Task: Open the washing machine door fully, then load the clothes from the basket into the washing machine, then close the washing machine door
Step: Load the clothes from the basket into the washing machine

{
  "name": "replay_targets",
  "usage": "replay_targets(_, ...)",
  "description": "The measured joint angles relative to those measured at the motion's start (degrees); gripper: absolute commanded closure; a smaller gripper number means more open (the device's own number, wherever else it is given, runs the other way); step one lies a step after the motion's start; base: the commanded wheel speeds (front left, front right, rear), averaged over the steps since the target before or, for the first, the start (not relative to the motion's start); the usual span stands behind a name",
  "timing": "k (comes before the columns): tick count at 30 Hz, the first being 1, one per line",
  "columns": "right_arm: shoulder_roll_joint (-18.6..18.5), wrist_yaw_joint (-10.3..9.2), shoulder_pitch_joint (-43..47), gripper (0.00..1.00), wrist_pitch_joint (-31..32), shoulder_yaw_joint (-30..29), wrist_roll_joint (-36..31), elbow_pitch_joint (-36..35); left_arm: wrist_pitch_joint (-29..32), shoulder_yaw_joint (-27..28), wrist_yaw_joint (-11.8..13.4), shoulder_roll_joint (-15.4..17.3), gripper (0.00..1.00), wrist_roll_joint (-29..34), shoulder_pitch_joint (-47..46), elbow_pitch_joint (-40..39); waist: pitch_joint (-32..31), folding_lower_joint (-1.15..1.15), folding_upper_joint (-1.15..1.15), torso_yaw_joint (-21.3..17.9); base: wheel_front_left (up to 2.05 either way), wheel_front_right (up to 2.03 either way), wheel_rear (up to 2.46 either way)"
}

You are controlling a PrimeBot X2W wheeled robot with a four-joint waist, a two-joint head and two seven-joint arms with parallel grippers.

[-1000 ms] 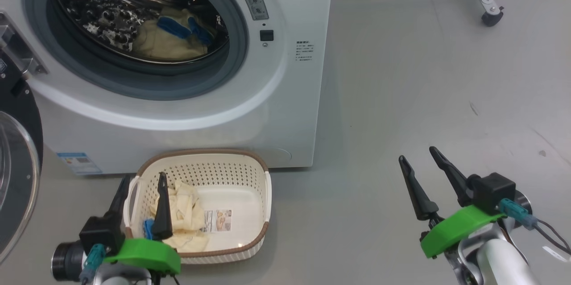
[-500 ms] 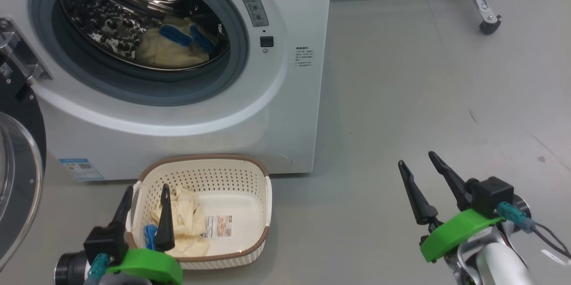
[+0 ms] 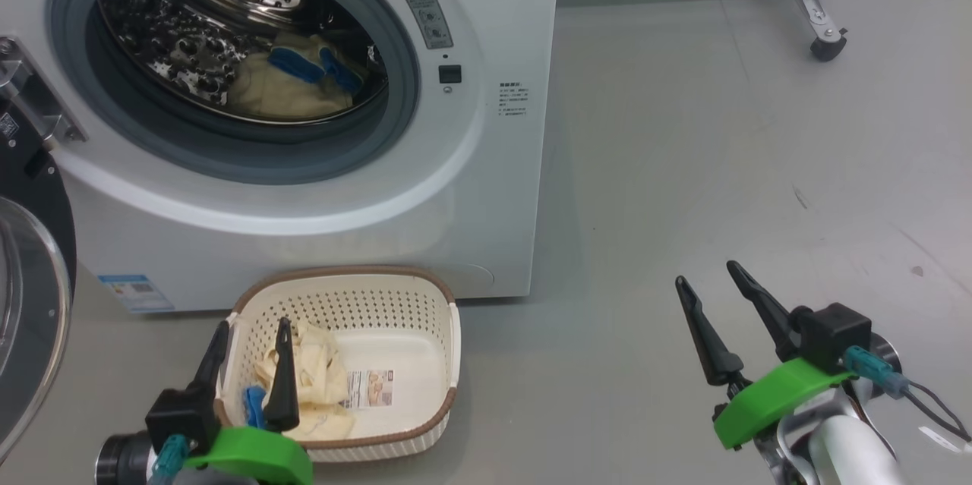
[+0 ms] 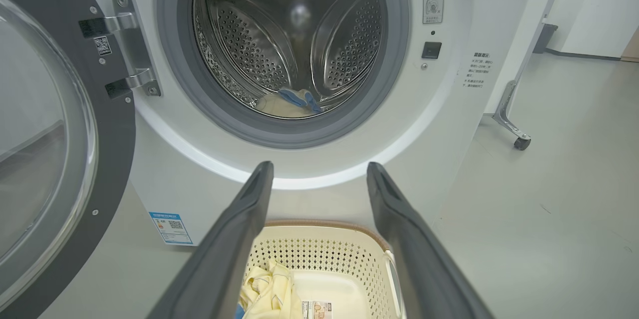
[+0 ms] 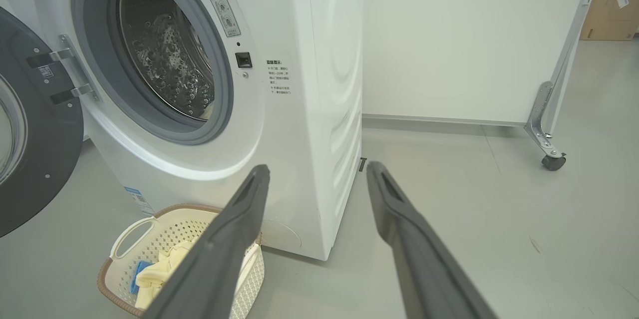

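Left gripper (image 3: 253,324): jaws wide, nothing in them. It sits over the near-left end of the basket (image 3: 343,270). In head view one finger overlies the left rim, the other overlies the clothes (image 3: 313,363). Contact with the fabric: can't tell.

The clothes are piled in the basket's left half, with a blue part at the near-left corner. The right half is bare, with a bottom label (image 3: 370,380) showing.

Right gripper (image 3: 706,274): jaws wide as well, empty, over bare floor (image 3: 683,166), well apart from the basket on its left.

The basket stands on the floor just in front of the washing machine (image 3: 304,242), below the opening. The washing machine door (image 3: 30,303) is swung wide to the left. A loaded piece (image 3: 282,86), cream with blue, lies low in the drum (image 3: 175,37).

Per view:
- Left wrist: clothes low between its fingers (image 4: 234,239), plus the drum's back wall, paddles and the door hinge (image 4: 125,54).
- Right wrist: the machine's side panel (image 5: 334,84), the basket's white handle (image 5: 131,233) and, farther off, a castor (image 5: 553,161) under a white panel.
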Motion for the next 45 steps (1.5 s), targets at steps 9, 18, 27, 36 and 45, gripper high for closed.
replay_targets(9,0.00,0.00,0.05,0.00,0.00,-0.13,0.00,-0.20,0.00,0.02,-0.07,-0.30,0.00,0.48,-0.01,0.01,1.12,0.00,0.00,0.05,0.00,0.00,0.00)
replay_targets(18,0.01,0.00,-0.04,0.00,0.00,-0.36,-0.16,-0.89,0.00,0.07,-0.53,-0.35,0.00,0.92,-0.40,0.56,4.24,0.00,0.00,0.14,0.00,0.00,0.00)
replay_targets(27,0.01,0.00,-0.46,0.00,0.00,-1.26,-0.70,-2.04,0.00,-0.27,-1.03,-0.38,0.00,1.00,-4.73,1.41,10.07,0.01,0.00,-0.06,0.00,0.00,0.00)
replay_targets(36,0.02,0.00,-3.84,0.00,0.00,-1.70,-1.05,-3.66,0.00,-0.83,-1.53,0.59,0.00,1.51,-11.03,4.75,17.58,0.02,0.00,-0.37,0.00,0.00,0.00)
replay_targets(45,0.02,0.00,-6.57,0.00,0.00,-1.74,-1.36,-5.38,0.00,-1.57,-1.63,3.37,0.00,-0.19,-19.44,11.35,26.33,0.01,0.00,-1.44,0.00,0.00,0.00)
